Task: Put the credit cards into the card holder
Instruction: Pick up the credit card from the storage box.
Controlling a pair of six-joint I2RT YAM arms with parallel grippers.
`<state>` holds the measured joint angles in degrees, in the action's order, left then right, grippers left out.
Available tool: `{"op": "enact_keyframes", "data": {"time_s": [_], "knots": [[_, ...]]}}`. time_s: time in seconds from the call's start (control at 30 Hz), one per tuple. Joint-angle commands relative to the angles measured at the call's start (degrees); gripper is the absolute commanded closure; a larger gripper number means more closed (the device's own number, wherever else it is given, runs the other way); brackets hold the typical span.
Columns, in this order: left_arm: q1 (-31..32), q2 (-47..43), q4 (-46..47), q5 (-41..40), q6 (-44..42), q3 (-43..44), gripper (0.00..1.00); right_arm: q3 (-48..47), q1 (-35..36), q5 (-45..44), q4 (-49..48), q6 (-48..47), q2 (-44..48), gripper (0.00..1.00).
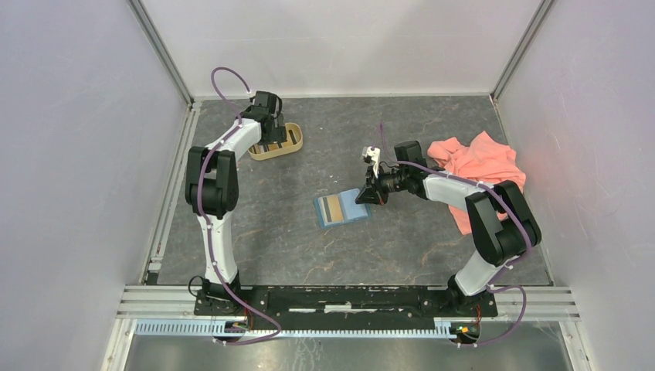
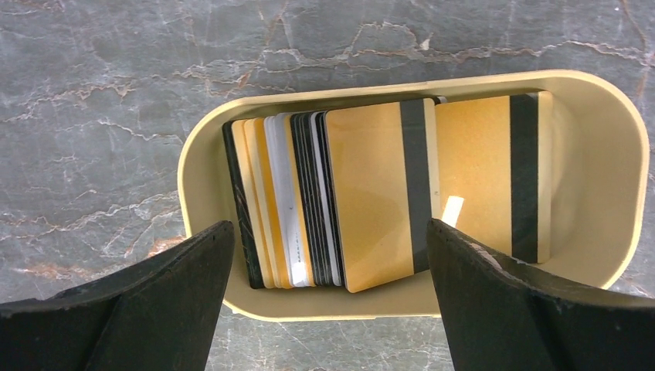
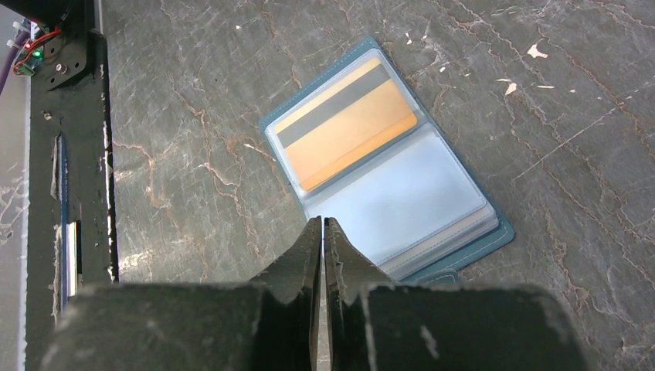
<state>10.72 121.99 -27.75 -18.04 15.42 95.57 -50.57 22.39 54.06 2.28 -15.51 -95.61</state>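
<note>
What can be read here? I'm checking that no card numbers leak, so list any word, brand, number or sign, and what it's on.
No text can be read in any view.
credit cards in the tan tray: gold faces and black stripes only, no print.
white card among them: faint marks, too small to read.
gold card in the card holder: dark stripe only, no print.

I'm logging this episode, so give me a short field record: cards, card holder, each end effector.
credit cards: stacked in tan tray, gold and black
card holder: open flat on table, one gold card in a pocket
left end effector: open, above the tray, straddling the cards
right end effector: shut, empty, tips near holder's edge
</note>
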Motion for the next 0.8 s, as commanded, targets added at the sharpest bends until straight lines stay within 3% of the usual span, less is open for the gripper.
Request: {"op": "enact_keyframes", "data": {"time_s": [0.0,0.47,0.77], "knots": [[-0.17,-0.49,0.21,-3.11,3.66,-0.21,0.00,-2.32,0.17,1.48,-0.16,-0.75,0.45,0.92],[-2.73,0.55,-0.28,3.02,8.86,-1.49,0.00,-2.33,0.14,1.48,-0.06,-0.93,0.71,0.92],[-5.38,1.84,0.96,12.58,12.86,-2.52,0.00,-2.34,0.19,1.48,0.07,-1.01,0.87,0.92]]}}
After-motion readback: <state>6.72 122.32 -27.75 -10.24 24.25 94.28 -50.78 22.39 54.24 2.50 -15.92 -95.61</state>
